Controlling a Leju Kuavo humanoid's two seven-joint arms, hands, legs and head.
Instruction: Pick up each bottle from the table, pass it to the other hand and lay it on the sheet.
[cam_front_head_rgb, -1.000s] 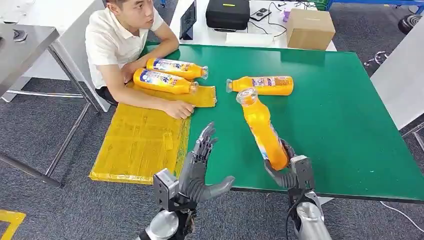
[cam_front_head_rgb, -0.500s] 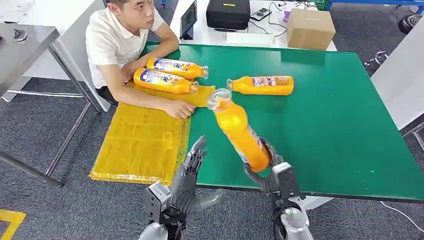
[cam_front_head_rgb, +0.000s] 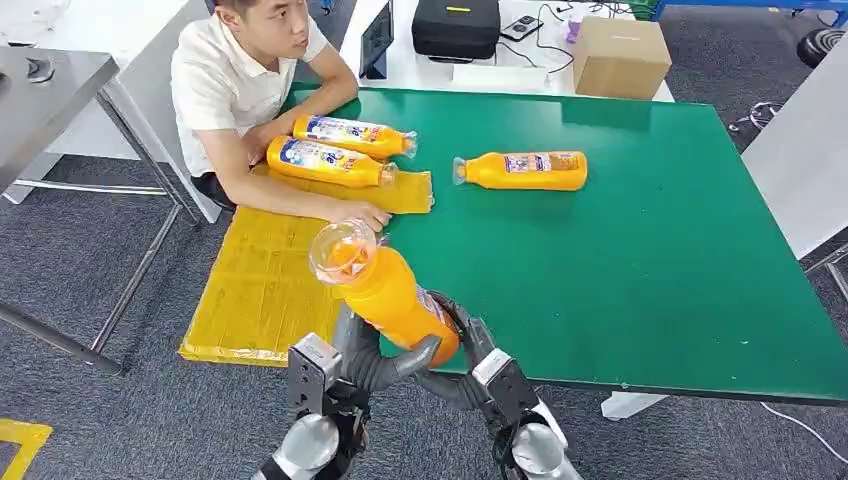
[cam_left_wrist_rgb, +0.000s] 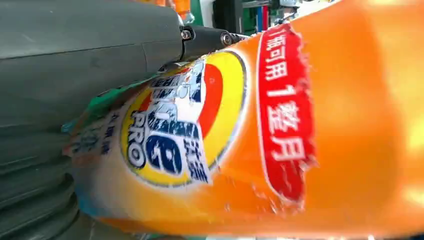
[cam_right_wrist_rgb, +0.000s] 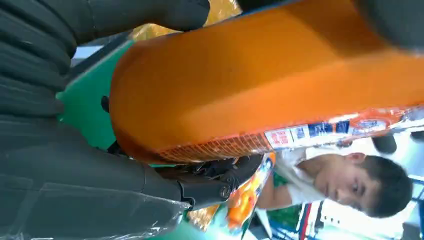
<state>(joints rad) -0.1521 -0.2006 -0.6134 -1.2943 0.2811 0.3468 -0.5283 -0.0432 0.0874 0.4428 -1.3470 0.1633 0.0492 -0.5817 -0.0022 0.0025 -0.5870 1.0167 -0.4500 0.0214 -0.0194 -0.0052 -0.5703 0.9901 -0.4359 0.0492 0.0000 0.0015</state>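
An orange bottle (cam_front_head_rgb: 390, 295) with a clear cap hangs tilted over the table's near edge, cap pointing up and to the left. My right hand (cam_front_head_rgb: 470, 355) grips its base from the right. My left hand (cam_front_head_rgb: 365, 360) is open beside it on the left, thumb across the lower side, fingers hidden behind it. The label (cam_left_wrist_rgb: 170, 130) sits right against my left hand (cam_left_wrist_rgb: 75, 60). The bottle (cam_right_wrist_rgb: 260, 85) also lies in my right hand (cam_right_wrist_rgb: 50, 150). The yellow sheet (cam_front_head_rgb: 270, 290) hangs over the table's left side with two bottles (cam_front_head_rgb: 352, 135) (cam_front_head_rgb: 328, 162) at its far end. One bottle (cam_front_head_rgb: 525, 170) lies on the green table (cam_front_head_rgb: 650, 260).
A person sits at the table's far left corner with a hand (cam_front_head_rgb: 362, 217) resting on the sheet, just beyond the held bottle's cap. A cardboard box (cam_front_head_rgb: 620, 55) and a black case (cam_front_head_rgb: 455, 25) stand on a white table behind. A grey table (cam_front_head_rgb: 50, 90) stands at left.
My right hand carried the bottle left and toward me, from over the table's middle to its near edge. My left hand stayed open and moved only a little.
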